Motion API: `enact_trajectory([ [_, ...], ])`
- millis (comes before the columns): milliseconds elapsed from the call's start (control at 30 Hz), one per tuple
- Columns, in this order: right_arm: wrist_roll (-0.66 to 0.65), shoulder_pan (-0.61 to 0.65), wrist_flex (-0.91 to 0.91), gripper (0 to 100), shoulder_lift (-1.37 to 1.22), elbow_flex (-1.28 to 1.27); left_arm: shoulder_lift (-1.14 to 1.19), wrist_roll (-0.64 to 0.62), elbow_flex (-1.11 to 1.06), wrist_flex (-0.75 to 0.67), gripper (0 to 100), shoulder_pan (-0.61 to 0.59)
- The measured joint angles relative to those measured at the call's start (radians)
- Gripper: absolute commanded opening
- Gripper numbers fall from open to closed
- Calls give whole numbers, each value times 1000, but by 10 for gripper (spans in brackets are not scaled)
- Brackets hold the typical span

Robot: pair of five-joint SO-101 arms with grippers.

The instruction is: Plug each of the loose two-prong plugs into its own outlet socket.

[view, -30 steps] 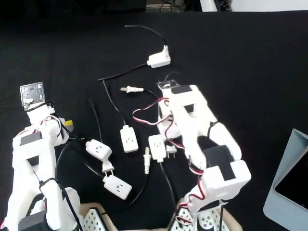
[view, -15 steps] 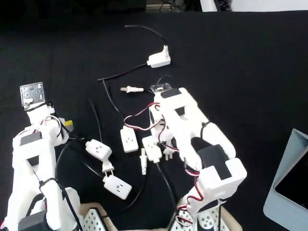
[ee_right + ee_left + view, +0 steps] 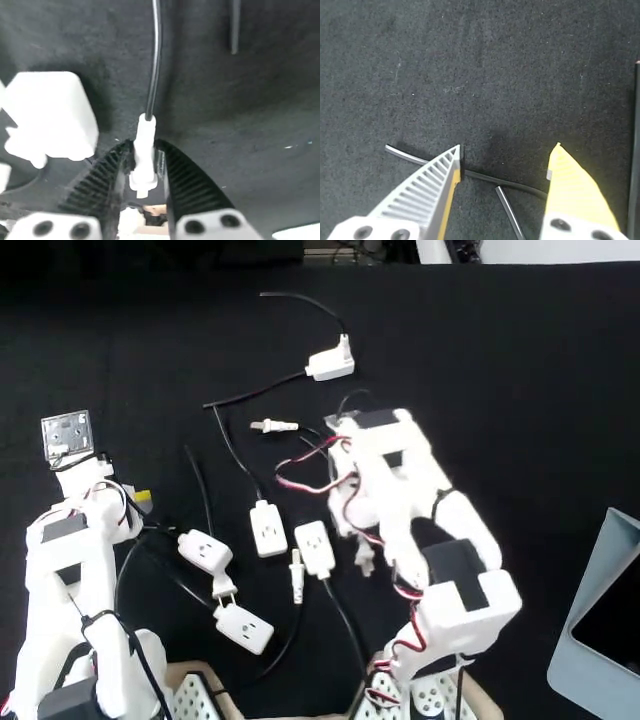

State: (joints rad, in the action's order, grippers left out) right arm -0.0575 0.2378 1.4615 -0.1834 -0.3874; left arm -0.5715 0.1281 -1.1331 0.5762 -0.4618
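The right gripper (image 3: 144, 150) is clenched on a white two-prong plug (image 3: 144, 131), with the cord running past the fingertips along the plug's length. In the centre of the high view, the nearest outlet socket (image 3: 316, 547) lies just left of that arm's tip, its long axis up-down. The left gripper (image 3: 507, 150) gapes over a black cord (image 3: 485, 176). A grey bin (image 3: 590, 610) at the right edge holds something dark.

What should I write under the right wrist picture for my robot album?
The right tool pinches a white plug on its black cord, beside a socket.
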Motion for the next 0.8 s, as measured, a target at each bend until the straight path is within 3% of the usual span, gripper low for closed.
enact_trajectory([
  [167,-68,-8,0,11,-2,0,0,0,0,0,278,0],
  [567,-74,-14,68,11,-133,68,0,0,0,0,278,0],
  [800,-74,-15,203,11,103,127,0,0,0,0,278,0],
])
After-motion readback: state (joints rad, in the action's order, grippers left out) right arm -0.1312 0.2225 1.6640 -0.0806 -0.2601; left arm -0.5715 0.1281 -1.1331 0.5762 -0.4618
